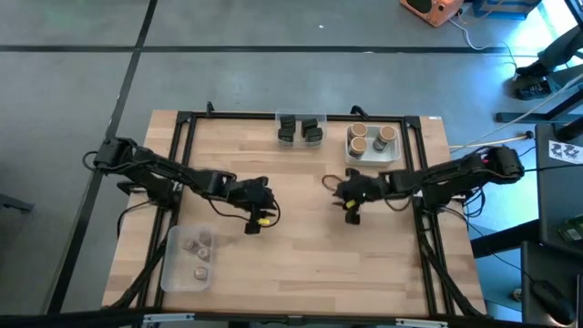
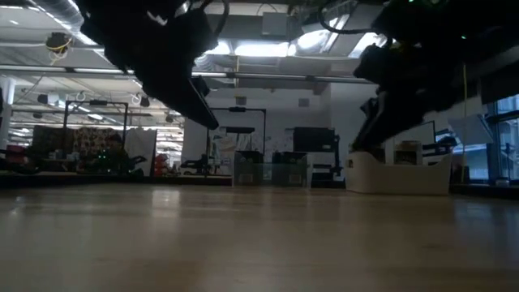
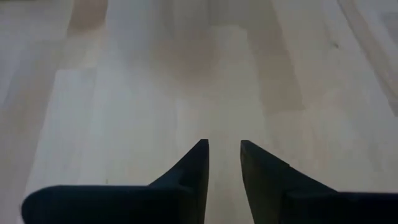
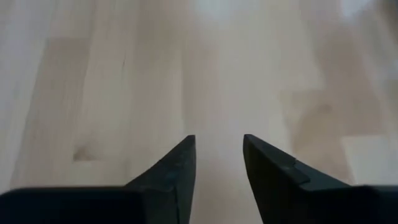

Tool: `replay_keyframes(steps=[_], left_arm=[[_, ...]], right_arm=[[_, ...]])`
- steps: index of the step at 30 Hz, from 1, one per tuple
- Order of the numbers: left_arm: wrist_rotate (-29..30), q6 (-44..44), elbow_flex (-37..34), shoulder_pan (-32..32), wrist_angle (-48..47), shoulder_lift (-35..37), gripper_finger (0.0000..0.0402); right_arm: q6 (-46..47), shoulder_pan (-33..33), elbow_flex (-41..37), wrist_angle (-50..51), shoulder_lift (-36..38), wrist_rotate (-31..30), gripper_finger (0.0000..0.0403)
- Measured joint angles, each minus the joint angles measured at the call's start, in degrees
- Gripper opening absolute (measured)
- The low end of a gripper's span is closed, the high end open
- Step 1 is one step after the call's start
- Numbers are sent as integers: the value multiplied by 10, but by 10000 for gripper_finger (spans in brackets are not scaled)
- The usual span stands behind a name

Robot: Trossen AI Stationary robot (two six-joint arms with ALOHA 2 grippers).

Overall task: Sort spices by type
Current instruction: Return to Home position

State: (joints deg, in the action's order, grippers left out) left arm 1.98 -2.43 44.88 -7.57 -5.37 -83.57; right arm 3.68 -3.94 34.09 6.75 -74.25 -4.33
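Observation:
Four dark boxy jars (image 1: 301, 130) stand in a clear tray at the table's far edge. Beside them, three round tan-topped jars (image 1: 372, 140) stand in a second tray. Four tiny greyish jars (image 1: 196, 254) sit in a clear tray near the left front corner. My left gripper (image 1: 258, 217) (image 3: 224, 144) hovers over bare wood left of the table's middle, open by a narrow gap and empty. My right gripper (image 1: 350, 208) (image 4: 219, 138) hovers right of the middle, open and empty. Both hang above the table in the low view, left gripper (image 2: 207, 118), right gripper (image 2: 369, 138).
A black frame (image 1: 182, 146) runs along the table's left, right and far sides. The wooden table (image 1: 310, 260) shows bare wood between and in front of the two grippers. A white tray (image 2: 397, 174) shows at the far right in the low view.

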Motion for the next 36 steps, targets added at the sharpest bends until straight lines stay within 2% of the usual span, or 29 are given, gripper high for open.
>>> replay_keyframes(steps=[4,9,12,20,27,30,36], left_arm=[[-4,16,-34,25,50,23,63],[-4,13,-87,58,126,71,47],[-4,2,-121,76,167,110,37],[-4,-13,-193,109,210,196,17],[-3,-14,-203,127,191,216,10],[-3,-43,-203,129,196,216,13],[-3,-9,-203,128,198,216,5]], right_arm=[[-45,56,-7,-22,28,40,122],[-82,132,-63,-167,38,125,111],[-83,176,-99,-213,37,172,106],[-84,242,-148,-240,66,247,98],[-82,265,-180,-229,145,249,98],[-81,273,-191,-227,188,249,98],[-80,281,-203,-172,272,249,98]])
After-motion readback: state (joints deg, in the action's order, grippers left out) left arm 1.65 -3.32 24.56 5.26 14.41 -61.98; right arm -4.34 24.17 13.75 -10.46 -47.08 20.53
